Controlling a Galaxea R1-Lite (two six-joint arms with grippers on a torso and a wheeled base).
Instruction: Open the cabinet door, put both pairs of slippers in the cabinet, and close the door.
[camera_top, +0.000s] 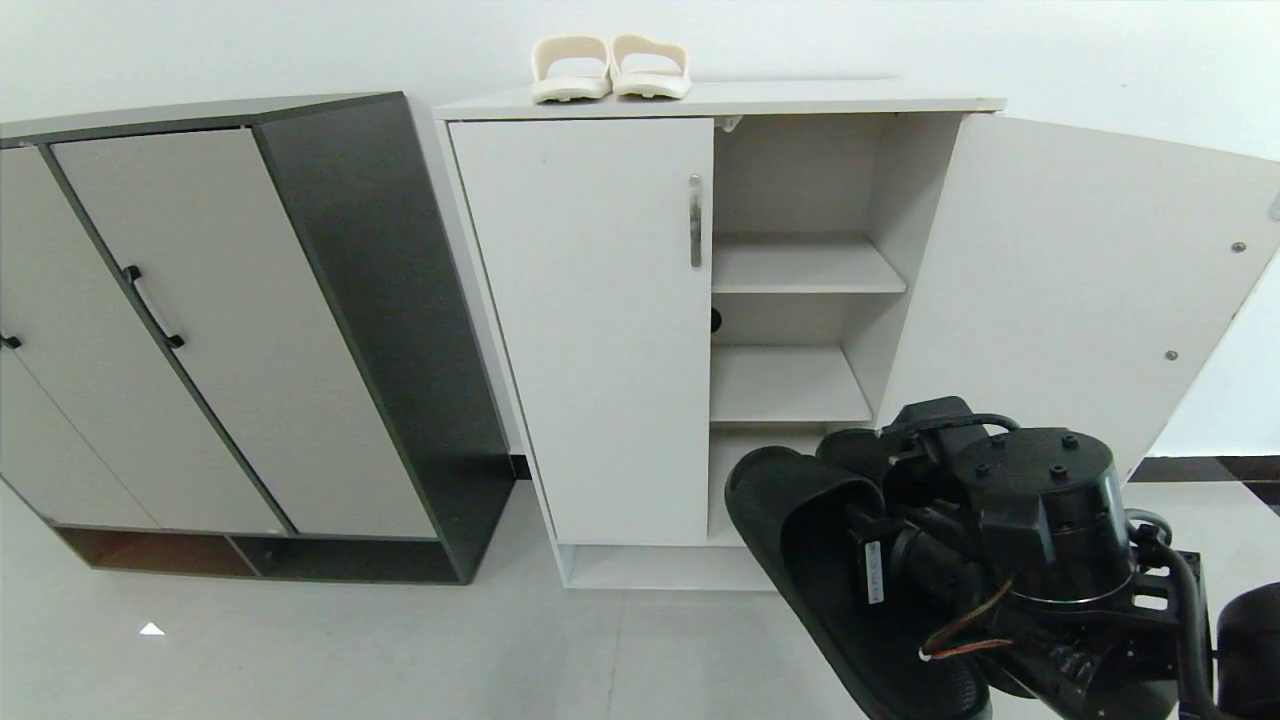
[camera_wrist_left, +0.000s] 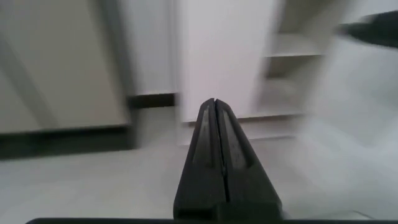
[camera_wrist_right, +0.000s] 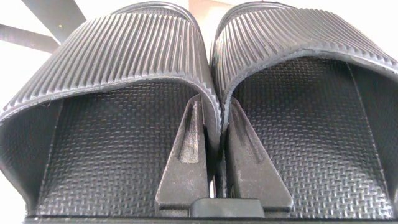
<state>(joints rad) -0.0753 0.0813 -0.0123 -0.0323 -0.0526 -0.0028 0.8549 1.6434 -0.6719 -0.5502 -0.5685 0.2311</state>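
A pair of black slippers (camera_top: 800, 540) hangs in front of the white cabinet's (camera_top: 580, 330) lower right part. My right gripper (camera_wrist_right: 214, 109) is shut on the two inner edges of the black slippers (camera_wrist_right: 124, 81), one finger inside each. The cabinet's right door (camera_top: 1080, 280) stands wide open and shows bare shelves (camera_top: 800, 265); its left door is shut. A pair of beige slippers (camera_top: 610, 68) rests on the cabinet top. My left gripper (camera_wrist_left: 214, 102) is shut on nothing, low over the floor and facing the cabinet's base.
A grey and dark cabinet (camera_top: 200, 330) with shut doors stands left of the white one. Pale floor (camera_top: 400, 650) lies in front of both. A white wall rises behind.
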